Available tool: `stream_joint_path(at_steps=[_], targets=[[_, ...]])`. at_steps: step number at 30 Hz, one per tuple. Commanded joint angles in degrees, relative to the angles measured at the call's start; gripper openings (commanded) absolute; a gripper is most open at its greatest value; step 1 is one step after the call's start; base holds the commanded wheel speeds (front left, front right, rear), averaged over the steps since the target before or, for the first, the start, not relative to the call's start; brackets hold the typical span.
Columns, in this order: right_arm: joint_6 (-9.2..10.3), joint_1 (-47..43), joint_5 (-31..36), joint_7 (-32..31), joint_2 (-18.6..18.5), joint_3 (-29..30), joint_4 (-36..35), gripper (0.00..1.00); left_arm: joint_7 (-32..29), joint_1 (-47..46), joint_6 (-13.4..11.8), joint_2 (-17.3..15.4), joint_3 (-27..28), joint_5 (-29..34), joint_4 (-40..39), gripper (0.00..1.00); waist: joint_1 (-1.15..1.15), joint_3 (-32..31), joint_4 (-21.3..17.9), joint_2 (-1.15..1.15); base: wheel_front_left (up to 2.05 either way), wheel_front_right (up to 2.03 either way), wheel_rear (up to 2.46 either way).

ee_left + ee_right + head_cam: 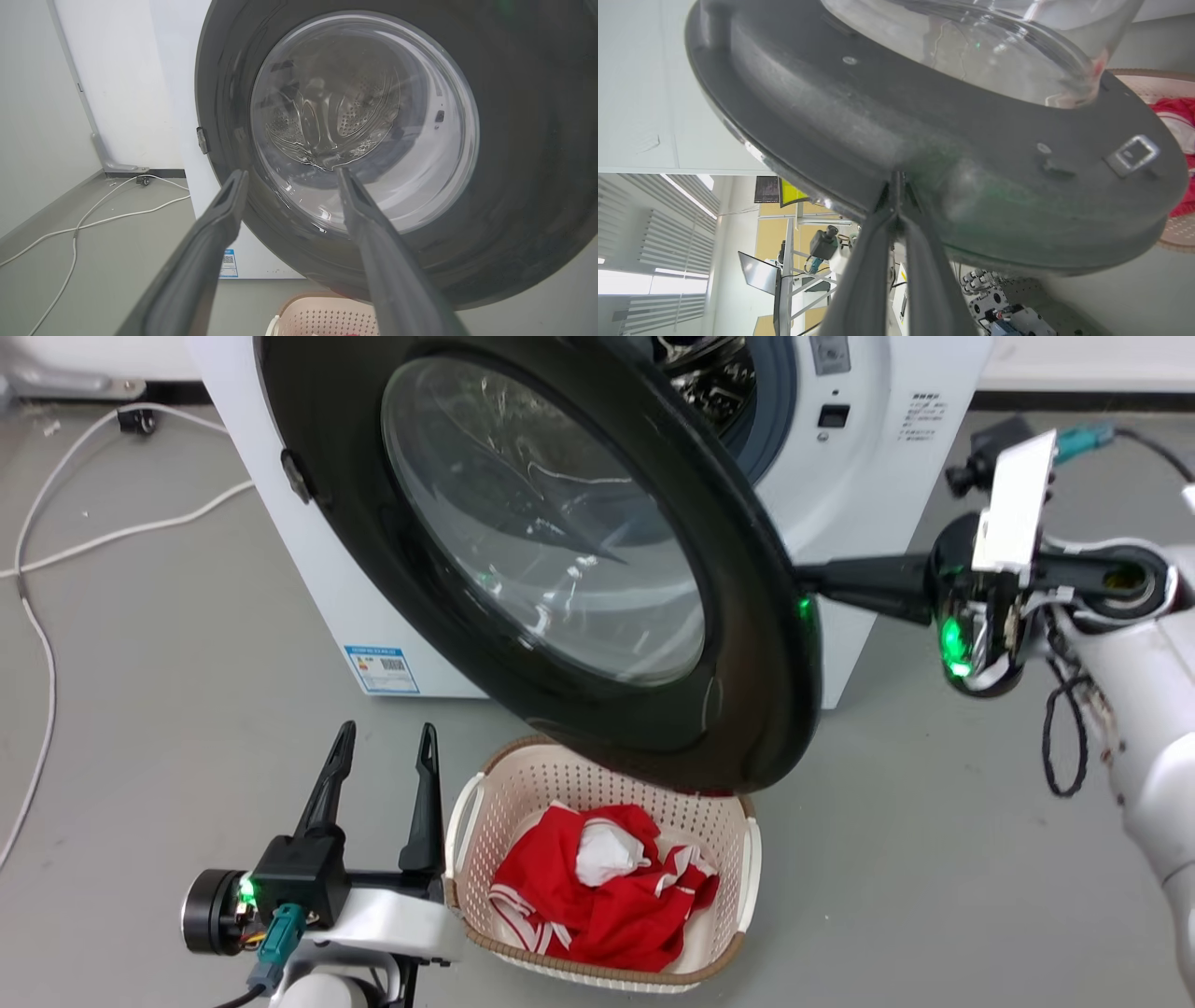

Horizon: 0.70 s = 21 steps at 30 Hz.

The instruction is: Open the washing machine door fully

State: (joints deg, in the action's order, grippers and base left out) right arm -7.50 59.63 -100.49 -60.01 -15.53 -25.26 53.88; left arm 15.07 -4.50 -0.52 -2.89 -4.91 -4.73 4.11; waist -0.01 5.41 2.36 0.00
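Head view: washing machine door [560,551] stands part open, hinged at the washing machine's [868,523] left. The right tool [808,588] meets its free rim from the right.
Left wrist view: left tool [289,175] spread, door ahead, apart.
Right wrist view: right tool pressed together, tips against the rim.

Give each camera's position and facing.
Head view: on the head, looking down at the washing machine door, laundry basket, left hand and right hand.
Left wrist view: wrist-mounted, faces the door's outer glass past its open fingers.
Right wrist view: wrist-mounted, faces the door's inner side, fingers shut on its rim.
All share door and basket.
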Motion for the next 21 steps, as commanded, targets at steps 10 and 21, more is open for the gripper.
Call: stream_joint_path(at_steps=[10, 21], targets=[[0.01, -9.28, -3.01, -3.35, 1.45, -2.74, -9.34, 0.00, 0.15, 2.75, 0.16, 0.02, 0.43, -0.38, -0.01, 1.00, 0.01, -3.29, -0.60, 0.00, 0.00, 0.00, 0.00], [0.01, -16.61, -6.35, -1.09, 3.28, -8.03, -20.94, 0.00, 0.15, 3.16, 0.19, 0.02, 0.03, -0.72, 0.21, 1.00, 0.01, -4.27, -0.59, 0.00, 0.00, 0.00, 0.00]])
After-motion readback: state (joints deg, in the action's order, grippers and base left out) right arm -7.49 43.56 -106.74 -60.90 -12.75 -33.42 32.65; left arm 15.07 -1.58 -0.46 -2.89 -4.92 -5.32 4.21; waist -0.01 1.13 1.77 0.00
